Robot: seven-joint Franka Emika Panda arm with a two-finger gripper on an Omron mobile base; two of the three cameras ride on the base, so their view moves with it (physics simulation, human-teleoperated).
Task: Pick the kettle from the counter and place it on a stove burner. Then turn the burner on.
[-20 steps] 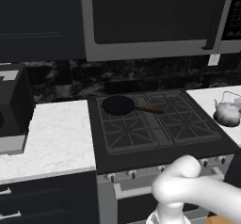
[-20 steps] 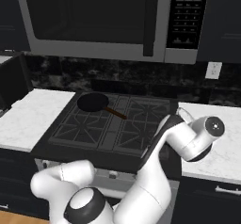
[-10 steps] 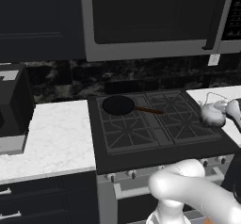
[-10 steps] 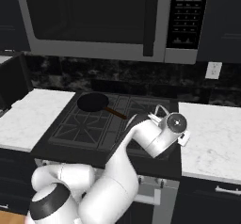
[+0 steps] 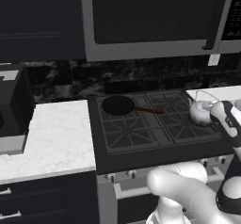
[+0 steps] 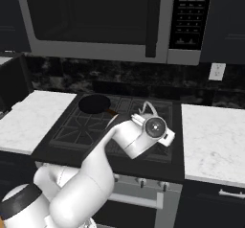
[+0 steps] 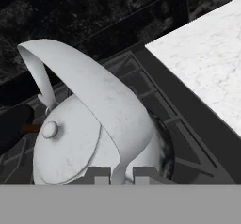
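Note:
The small silvery-white kettle (image 5: 199,113) hangs by its arched handle (image 7: 96,93) over the right side of the black cooktop. My gripper (image 7: 122,173) is shut on the lower end of that handle, with the lid and its knob to the upper left in the hand view. From the right base view my hand covers most of the kettle (image 6: 139,120); its thin handle rises behind the hand. A stove burner grate (image 7: 190,145) lies under and beside the kettle. I cannot tell whether the kettle touches the grate. The white marble counter (image 7: 207,60) lies to the kettle's right.
A black frying pan (image 5: 118,105) with a brown handle sits on the rear left burner. Control knobs (image 5: 111,177) line the stove's front. A microwave (image 6: 100,21) hangs above the cooktop. A dark appliance (image 5: 14,103) stands on the left counter (image 5: 52,138).
The arm has swung left with the kettle, carrying it from the right counter to above the cooktop's right burners. The pan has not moved.

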